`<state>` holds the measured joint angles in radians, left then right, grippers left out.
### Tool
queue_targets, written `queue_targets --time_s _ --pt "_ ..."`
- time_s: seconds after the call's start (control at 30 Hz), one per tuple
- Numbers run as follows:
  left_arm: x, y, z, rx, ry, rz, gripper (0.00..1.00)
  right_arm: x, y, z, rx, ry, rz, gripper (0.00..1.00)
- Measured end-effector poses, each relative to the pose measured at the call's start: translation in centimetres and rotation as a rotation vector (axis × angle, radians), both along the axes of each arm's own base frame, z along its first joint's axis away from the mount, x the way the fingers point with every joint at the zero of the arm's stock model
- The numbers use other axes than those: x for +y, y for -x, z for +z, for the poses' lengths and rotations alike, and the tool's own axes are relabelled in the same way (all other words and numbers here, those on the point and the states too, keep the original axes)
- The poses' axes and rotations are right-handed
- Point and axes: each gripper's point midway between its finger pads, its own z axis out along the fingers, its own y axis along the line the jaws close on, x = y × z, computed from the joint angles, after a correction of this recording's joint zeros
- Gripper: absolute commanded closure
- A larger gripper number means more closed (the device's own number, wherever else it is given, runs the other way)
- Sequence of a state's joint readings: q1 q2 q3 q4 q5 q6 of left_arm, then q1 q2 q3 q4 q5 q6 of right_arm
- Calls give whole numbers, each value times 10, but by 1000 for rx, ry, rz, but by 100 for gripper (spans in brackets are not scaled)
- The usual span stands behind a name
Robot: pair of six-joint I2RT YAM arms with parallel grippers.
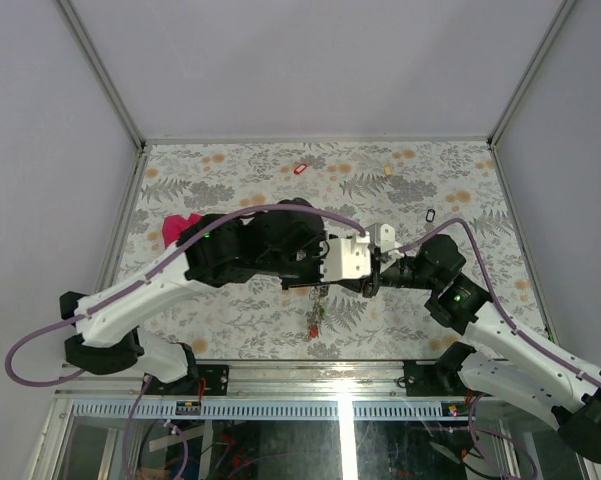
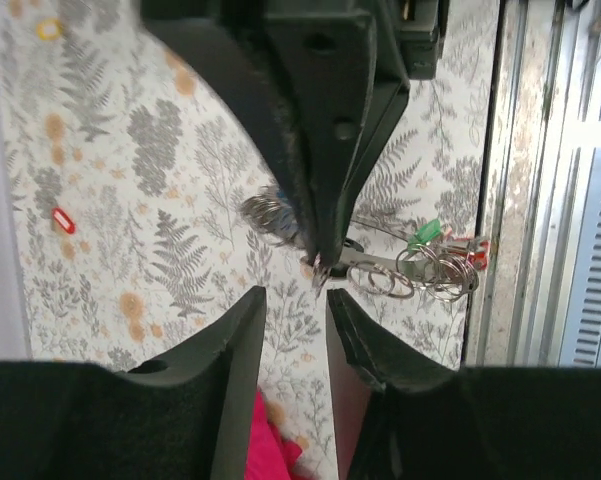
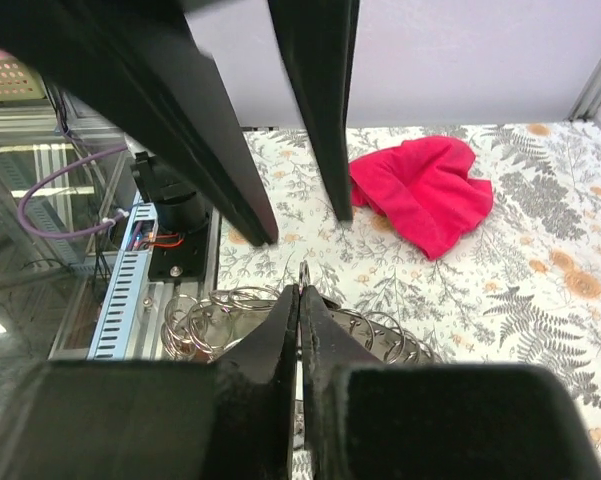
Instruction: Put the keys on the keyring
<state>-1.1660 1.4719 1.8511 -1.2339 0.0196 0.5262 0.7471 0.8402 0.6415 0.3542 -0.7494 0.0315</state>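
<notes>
The keyring (image 2: pixel 416 276) is a thin grey ring strung with small split rings and keys. Its green tag (image 2: pixel 427 232) and red tag (image 2: pixel 470 250) hang near the table's front edge. My right gripper (image 3: pixel 302 288) is shut on the keyring's wire (image 3: pixel 380 330), and a bit of metal pokes out past its tips. My left gripper (image 2: pixel 295 298) stands open just short of that grip, with nothing between its fingers. From above, the keys (image 1: pixel 315 320) dangle below the two meeting grippers. A loose red-tagged key (image 1: pixel 300 169) lies at the back.
A magenta cloth (image 1: pixel 175 230) lies at the left, partly under my left arm. A cream-tagged key (image 1: pixel 390 172) and a black-tagged key (image 1: pixel 429 215) lie at the back right. The table's front rail (image 2: pixel 540 200) runs close to the hanging keys.
</notes>
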Motion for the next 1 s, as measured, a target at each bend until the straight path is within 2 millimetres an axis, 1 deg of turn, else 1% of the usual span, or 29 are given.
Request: queue_targets --time_s 0.07,0.17,0.27,0.37,0.5,0.57,0.63,0.8,0.9,1.0 --pt "0 1 16 -26 70 -4 63 -1 1 -2 15 12 -5 100" --pt "6 5 47 -81 216 -10 61 -4 4 6 16 11 -7 100" --pt "15 11 69 -125 350 -9 61 -9 8 25 -10 -21 -7 100" --pt "20 16 76 -141 449 -4 61 -13 14 45 -36 -64 -5 100" --pt "16 22 73 -126 544 -8 60 -16 19 64 -46 -107 3 100" --pt "13 24 75 -118 582 -16 61 -16 21 73 -45 -123 8 100" --pt "10 28 82 -112 629 -32 62 -17 24 82 -47 -139 16 100" --pt "6 41 106 -102 735 -103 64 -20 33 105 -68 -177 50 100" --pt "6 43 113 -90 768 -133 64 -21 38 115 -84 -199 66 100" --pt "7 39 112 -71 772 -148 64 -22 41 120 -88 -213 78 100"
